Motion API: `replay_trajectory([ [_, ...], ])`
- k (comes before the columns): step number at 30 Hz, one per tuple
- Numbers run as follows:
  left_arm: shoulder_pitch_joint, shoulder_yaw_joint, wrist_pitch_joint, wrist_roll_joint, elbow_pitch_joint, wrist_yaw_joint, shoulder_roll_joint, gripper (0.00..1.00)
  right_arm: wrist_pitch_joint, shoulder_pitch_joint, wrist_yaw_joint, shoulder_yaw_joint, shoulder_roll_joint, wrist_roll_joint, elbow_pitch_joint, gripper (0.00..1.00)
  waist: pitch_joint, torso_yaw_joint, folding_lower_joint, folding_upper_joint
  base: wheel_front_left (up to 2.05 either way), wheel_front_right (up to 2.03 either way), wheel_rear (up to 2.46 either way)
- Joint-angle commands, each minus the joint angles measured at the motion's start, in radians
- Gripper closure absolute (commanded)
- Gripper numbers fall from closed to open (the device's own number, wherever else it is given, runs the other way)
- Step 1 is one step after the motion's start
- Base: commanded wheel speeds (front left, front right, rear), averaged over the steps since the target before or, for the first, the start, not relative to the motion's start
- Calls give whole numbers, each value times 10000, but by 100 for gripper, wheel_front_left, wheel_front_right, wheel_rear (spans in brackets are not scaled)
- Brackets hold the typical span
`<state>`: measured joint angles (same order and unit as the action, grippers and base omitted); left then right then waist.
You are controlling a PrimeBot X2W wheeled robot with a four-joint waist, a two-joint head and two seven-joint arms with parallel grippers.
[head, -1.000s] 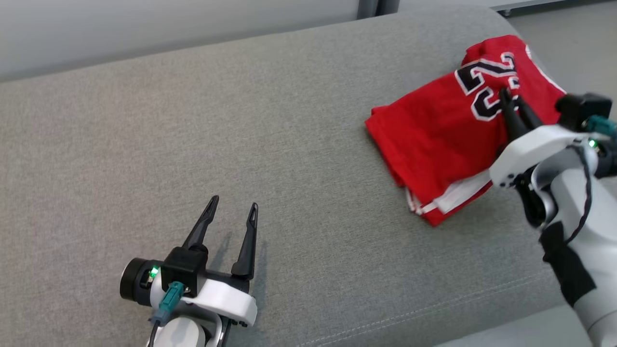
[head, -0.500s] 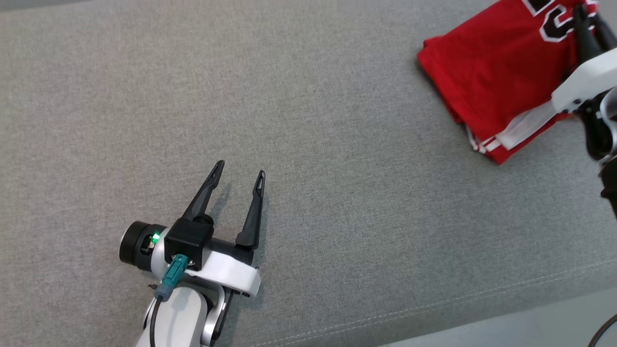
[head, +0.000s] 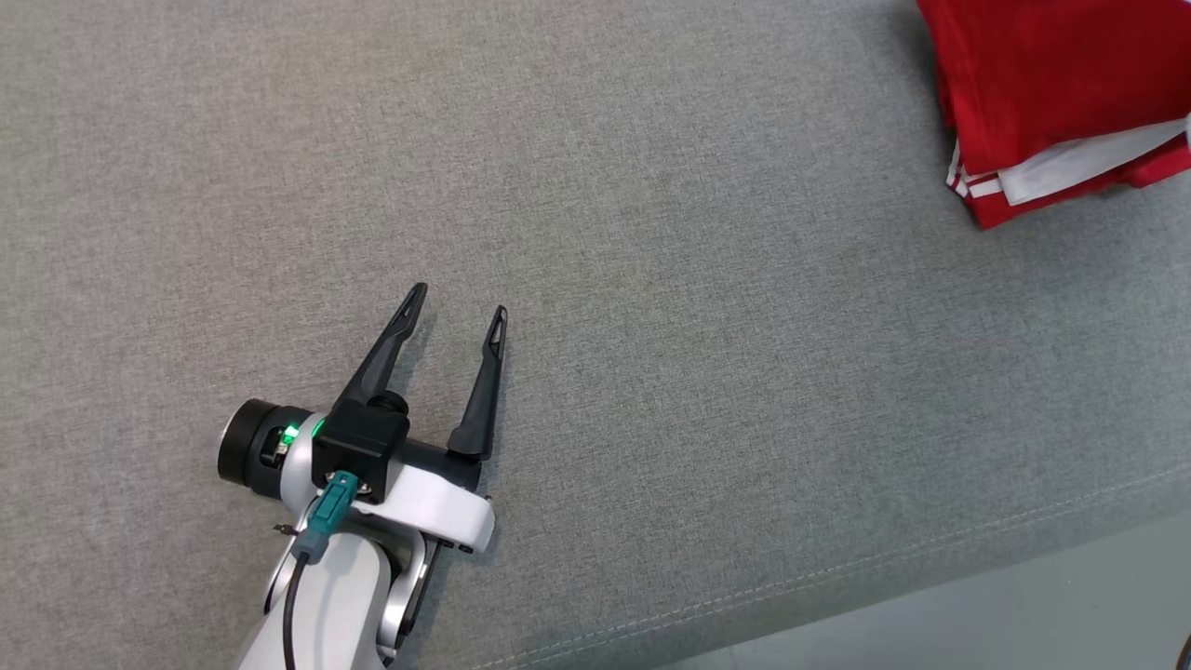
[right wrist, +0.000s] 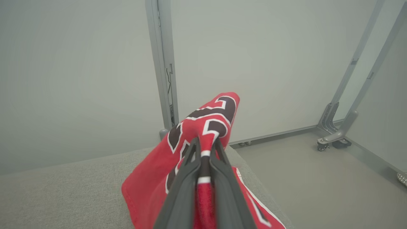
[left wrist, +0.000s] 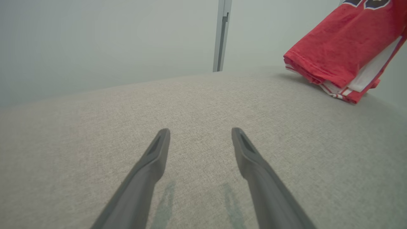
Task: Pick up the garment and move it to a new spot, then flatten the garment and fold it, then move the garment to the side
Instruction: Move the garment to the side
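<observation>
Head view, lower left: left gripper idle just above the grey cushion, fingers spread wide, empty, forearm rising from the bottom edge. Top right corner: folded red garment at the cushion's right end, well apart from that gripper. Right wrist view: right gripper clamped on a raised ridge of the numbered cloth. Judged the last step, moving the folded garment aside. Next: carry level, keep folds together, set down flat, release.

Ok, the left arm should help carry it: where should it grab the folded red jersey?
Probably the stacked hem corner of the jersey, from the robot's left, low over the cushion: its layers face the open left gripper; the right gripper pinches the numbered end.
</observation>
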<state>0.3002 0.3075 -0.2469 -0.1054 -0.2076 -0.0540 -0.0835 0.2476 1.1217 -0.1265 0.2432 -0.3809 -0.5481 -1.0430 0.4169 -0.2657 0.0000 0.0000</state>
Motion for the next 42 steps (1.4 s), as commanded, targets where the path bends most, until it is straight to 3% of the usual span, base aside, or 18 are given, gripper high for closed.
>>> replay_trajectory([
  [1,289,-226,15,93,280,-45,-108,0,140,-48,-42,-42,-203,128,228,100,53,-20,0,0,0,0,0],
  [12,612,13,320,220,657,-5,-276,0,140,420,-42,-808,-555,1119,-873,100,794,328,0,0,0,0,0],
  [13,646,29,339,226,693,-2,-287,0,140,492,-42,-963,-605,1259,-995,83,846,384,0,0,0,0,0],
  [14,678,41,349,233,731,-8,-296,0,140,563,-42,-1124,-675,1441,-1075,53,897,440,0,0,0,0,0],
  [15,707,54,361,236,763,-10,-303,0,141,609,-42,-1294,-727,1619,-1171,17,940,493,0,0,0,0,0],
  [16,731,60,366,237,788,-19,-310,0,141,651,-42,-1507,-784,1796,-1290,0,972,531,0,0,0,0,0],
  [24,769,111,362,169,789,-96,-314,0,141,781,-42,-3816,-1008,4066,-1546,0,970,632,0,0,0,0,0],
  [26,740,123,309,98,715,-141,-275,0,141,540,-42,-4604,-474,5011,-1080,0,780,631,0,0,0,0,0],
  [30,674,107,213,-79,600,-189,-197,0,141,143,-42,-5271,452,5821,-437,0,442,667,0,0,0,0,0],
  [37,479,-54,1,-451,435,-351,-49,0,141,-983,-42,-5058,1543,6009,1098,0,-304,886,0,0,0,0,0],
  [42,139,-256,-110,-819,347,-500,70,0,141,-2205,-42,-4175,2005,5273,2277,0,-1110,1158,0,0,0,0,0],
])
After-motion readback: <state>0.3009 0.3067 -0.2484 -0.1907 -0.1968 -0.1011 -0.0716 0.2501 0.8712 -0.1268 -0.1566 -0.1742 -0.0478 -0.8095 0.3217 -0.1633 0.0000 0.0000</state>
